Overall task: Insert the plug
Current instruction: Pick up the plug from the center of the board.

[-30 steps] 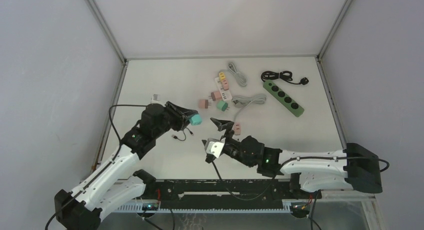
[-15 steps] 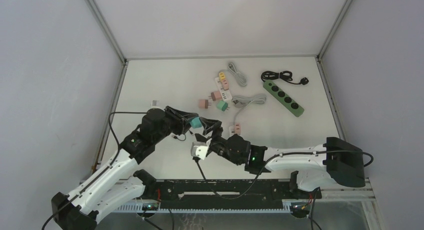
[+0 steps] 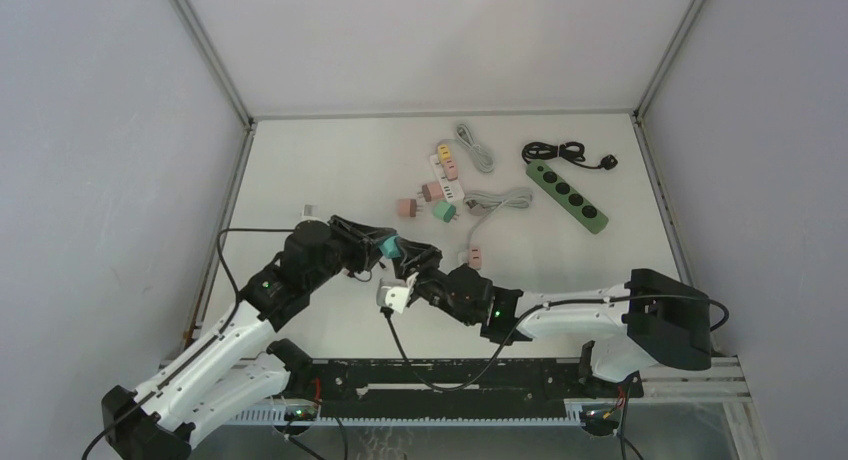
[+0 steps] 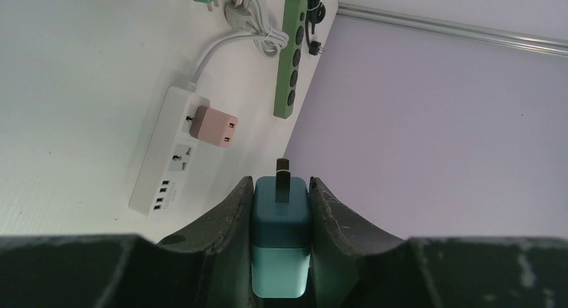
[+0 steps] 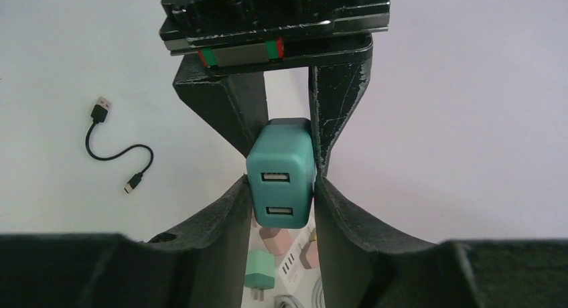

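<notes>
The teal charger (image 5: 280,181), probably light, rigid and smooth-sided, hangs above the table (image 3: 330,170), pinched across its flat sides by the left gripper (image 4: 280,187). The right gripper (image 5: 281,191) brackets its lower end, contact unclear. Those flats, clear of the prongs (image 4: 282,174), look the safest hold.

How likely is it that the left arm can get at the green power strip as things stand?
Probably not. The left gripper is shut on the teal USB charger, which the right gripper brackets, and the green power strip lies far right, beyond the right arm.
</notes>
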### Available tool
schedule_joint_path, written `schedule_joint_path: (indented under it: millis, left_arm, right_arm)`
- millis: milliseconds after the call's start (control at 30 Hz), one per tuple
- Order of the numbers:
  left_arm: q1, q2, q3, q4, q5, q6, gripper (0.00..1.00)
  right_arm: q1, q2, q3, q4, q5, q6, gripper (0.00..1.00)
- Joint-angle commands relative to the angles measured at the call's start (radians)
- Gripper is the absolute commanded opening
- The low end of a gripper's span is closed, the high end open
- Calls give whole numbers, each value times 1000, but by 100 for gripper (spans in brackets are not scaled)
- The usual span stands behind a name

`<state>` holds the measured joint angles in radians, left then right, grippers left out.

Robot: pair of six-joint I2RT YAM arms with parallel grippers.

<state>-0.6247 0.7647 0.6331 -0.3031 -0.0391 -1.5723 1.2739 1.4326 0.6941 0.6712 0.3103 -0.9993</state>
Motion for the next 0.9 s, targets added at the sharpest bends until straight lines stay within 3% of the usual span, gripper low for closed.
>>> schedule_joint_path:
  millis: [0, 333, 633, 767, 867]
  left_arm:
    - [-15, -15, -12, 48, -15, -23, 1]
    - [-28, -5, -17, 68, 11, -40, 1]
    - [-30, -1, -30, 56, -7, -46, 5]
    - [-31, -1, -25, 50, -33, -34, 18]
    - [-30, 1, -23, 49, -50, -17, 37]
  right_arm:
    - [-13, 13, 36, 72, 16, -9, 45]
    - [-6, 87, 36, 143, 72, -85, 33]
    - [-2, 105, 16, 186, 114, -132, 0]
    - [-5, 36, 5, 95, 91, -48, 0]
    - [-12, -19, 6, 14, 76, 18, 0]
